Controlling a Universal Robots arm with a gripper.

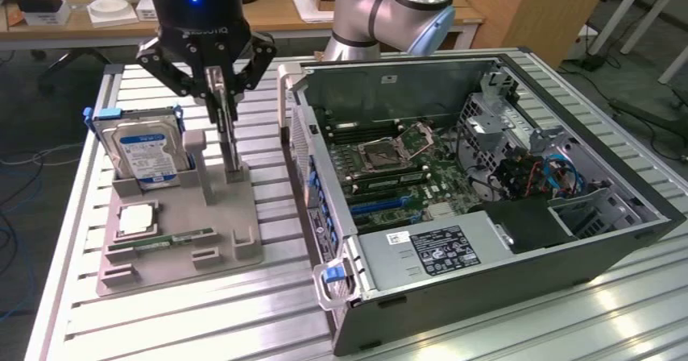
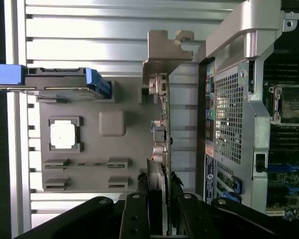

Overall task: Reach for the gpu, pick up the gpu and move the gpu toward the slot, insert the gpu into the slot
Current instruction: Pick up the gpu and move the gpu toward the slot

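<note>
Gripper (image 1: 222, 93) clamped on gpu (image 1: 229, 139).
Your fingers pinch the card's top edge; it stands upright in the gray holder (image 1: 161, 268), 9 o'clock of the computer case (image 1: 602, 252), exterior view.

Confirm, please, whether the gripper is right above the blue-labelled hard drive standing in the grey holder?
Not quite: the exterior view shows the gripper right above the gpu standing in the grey holder, beside the hard drive.

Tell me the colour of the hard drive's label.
The hard drive label is blue with white areas; the exterior view shows it best.
</note>
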